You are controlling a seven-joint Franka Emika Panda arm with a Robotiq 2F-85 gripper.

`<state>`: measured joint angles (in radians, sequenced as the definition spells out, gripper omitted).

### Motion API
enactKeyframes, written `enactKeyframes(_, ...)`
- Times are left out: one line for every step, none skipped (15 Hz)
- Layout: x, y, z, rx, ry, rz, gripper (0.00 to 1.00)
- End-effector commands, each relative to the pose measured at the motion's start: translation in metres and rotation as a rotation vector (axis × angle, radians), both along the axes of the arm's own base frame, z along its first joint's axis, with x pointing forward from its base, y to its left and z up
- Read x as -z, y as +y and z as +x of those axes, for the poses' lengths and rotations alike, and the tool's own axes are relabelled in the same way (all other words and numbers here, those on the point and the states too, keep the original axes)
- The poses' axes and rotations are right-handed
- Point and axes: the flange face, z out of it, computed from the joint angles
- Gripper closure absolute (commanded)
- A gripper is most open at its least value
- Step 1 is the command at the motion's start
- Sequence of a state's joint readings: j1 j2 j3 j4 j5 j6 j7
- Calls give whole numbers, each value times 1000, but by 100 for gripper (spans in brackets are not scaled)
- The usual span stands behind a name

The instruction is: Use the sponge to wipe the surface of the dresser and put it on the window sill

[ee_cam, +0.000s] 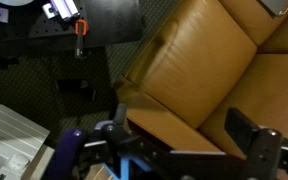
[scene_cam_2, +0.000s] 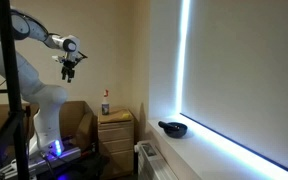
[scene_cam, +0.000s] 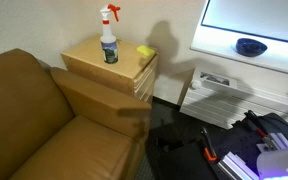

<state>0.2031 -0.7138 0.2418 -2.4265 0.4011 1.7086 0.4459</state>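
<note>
The yellow sponge lies on the top of the tan dresser, near its right edge, beside a clear spray bottle. The dresser also shows in an exterior view; I cannot make out the sponge there. The white window sill runs under the bright window and shows in both exterior views. My gripper hangs high in the air, well above and to the side of the dresser. In the wrist view the gripper is open and empty, over the brown couch.
A dark blue bowl sits on the window sill. A white slatted radiator stands below the sill. The brown leather couch is next to the dresser. Clamps are fixed to the black table.
</note>
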Motion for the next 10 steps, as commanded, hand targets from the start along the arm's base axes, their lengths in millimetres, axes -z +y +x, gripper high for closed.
enactKeyframes(-1, 0, 0, 0, 1, 0, 0)
enactKeyframes(16, -1, 15, 23, -51, -64, 0)
enactKeyframes(33, -6, 34, 46, -98, -109, 0)
enactKeyframes(44, -6, 57, 68, -144, -136, 0)
enactKeyframes(51, -9, 68, 67, -208, -173, 0)
enactKeyframes(58, -10, 84, 101, -264, -194, 0)
enactKeyframes(70, -10, 101, 133, -308, -206, 0)
enactKeyframes(85, -10, 121, 167, -334, -205, 0)
enactKeyframes(100, -10, 139, 200, -357, -206, 0)
enactKeyframes(114, -10, 156, 247, -345, -204, 0)
